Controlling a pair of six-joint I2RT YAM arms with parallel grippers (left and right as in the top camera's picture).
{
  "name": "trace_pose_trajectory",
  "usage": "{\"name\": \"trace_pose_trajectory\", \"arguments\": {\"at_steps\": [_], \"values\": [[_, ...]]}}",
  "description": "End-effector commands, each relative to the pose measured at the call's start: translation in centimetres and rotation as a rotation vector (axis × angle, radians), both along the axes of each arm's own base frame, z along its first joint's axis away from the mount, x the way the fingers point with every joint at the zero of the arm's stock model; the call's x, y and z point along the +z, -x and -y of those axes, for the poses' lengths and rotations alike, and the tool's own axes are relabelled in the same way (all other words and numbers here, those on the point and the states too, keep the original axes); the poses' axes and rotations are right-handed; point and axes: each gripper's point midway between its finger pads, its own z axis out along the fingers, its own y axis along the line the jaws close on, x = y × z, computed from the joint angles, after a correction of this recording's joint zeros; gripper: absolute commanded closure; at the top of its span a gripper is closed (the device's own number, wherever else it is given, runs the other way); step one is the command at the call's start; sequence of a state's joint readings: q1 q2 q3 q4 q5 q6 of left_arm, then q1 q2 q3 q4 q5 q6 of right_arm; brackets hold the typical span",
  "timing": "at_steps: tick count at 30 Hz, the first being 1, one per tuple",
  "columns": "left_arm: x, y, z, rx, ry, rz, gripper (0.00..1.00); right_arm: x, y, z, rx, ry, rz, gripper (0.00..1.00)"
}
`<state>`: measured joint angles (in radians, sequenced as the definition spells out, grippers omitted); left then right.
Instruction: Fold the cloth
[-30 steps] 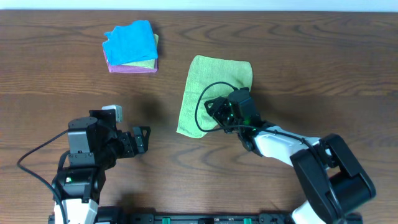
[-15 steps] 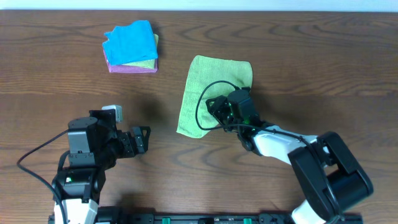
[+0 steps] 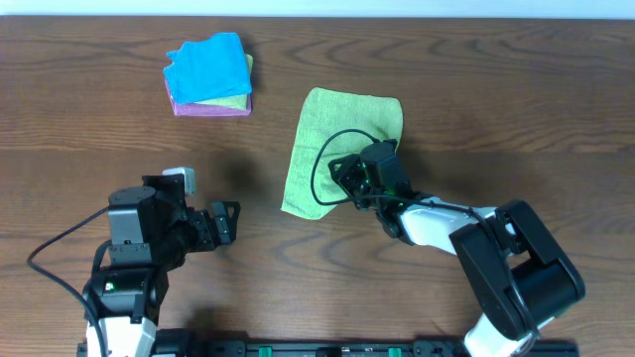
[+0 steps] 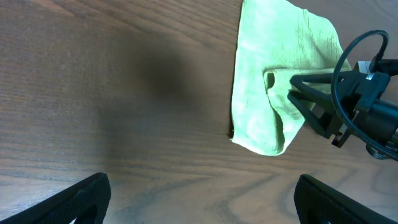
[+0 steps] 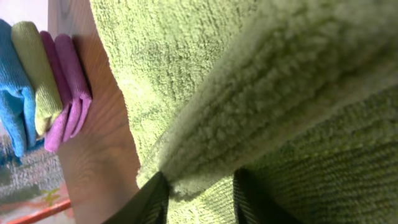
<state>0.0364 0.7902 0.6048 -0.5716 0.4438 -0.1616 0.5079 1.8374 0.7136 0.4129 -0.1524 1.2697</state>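
Observation:
The lime yellow-green cloth (image 3: 342,124) lies on the wooden table a little right of centre, with its lower right part doubled over. My right gripper (image 3: 344,171) sits low on that lower part. In the right wrist view its jaws (image 5: 199,193) are drawn in close on a raised fold of the cloth (image 5: 186,56), with the pile pressed against the left finger. The left wrist view shows the cloth (image 4: 264,50) with the right gripper (image 4: 292,87) nosing into a lifted flap. My left gripper (image 3: 230,220) hovers open over bare wood to the left, its jaws (image 4: 202,202) wide apart and holding nothing.
A stack of folded cloths (image 3: 208,77), blue on top with yellow-green and pink-purple beneath, sits at the back left; it also shows at the left edge of the right wrist view (image 5: 37,93). The right arm's black cable (image 3: 327,159) loops over the cloth.
The right gripper's jaws have drawn closer together on the cloth's fold, and the arm has edged slightly left. The left arm and the cloth stack have not moved.

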Motion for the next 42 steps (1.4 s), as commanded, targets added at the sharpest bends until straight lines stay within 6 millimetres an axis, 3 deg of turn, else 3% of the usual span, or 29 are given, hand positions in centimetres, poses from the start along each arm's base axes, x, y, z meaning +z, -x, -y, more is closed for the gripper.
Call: {"name": "trace_pose_trajectory", "arguments": {"at_steps": [1, 6, 12, 19, 33, 42], "values": [[1.1, -0.4, 0.0, 0.008, 0.001, 0.025, 0.05, 0.2, -1.0, 0.6, -0.031, 0.014, 0.017, 0.73], [1.1, -0.4, 0.0, 0.008, 0.001, 0.025, 0.05, 0.7, -1.4, 0.4, -0.01, 0.02, 0.059, 0.99], [1.1, -0.4, 0.0, 0.008, 0.002, 0.025, 0.04, 3.4, -2.6, -0.2, 0.043, -0.032, 0.158, 0.99], [1.1, -0.4, 0.0, 0.035, 0.027, 0.011, 0.05, 5.9, -2.1, 0.6, 0.113, -0.033, 0.183, 0.99], [1.0, -0.3, 0.0, 0.208, 0.189, -0.087, 0.05, 8.3, 4.6, 4.2, 0.221, 0.132, 0.046, 0.99], [0.1, 0.5, 0.2, 0.341, 0.313, -0.211, 0.05, 8.2, 8.9, 9.7, 0.176, 0.304, -0.087, 0.99]]}}
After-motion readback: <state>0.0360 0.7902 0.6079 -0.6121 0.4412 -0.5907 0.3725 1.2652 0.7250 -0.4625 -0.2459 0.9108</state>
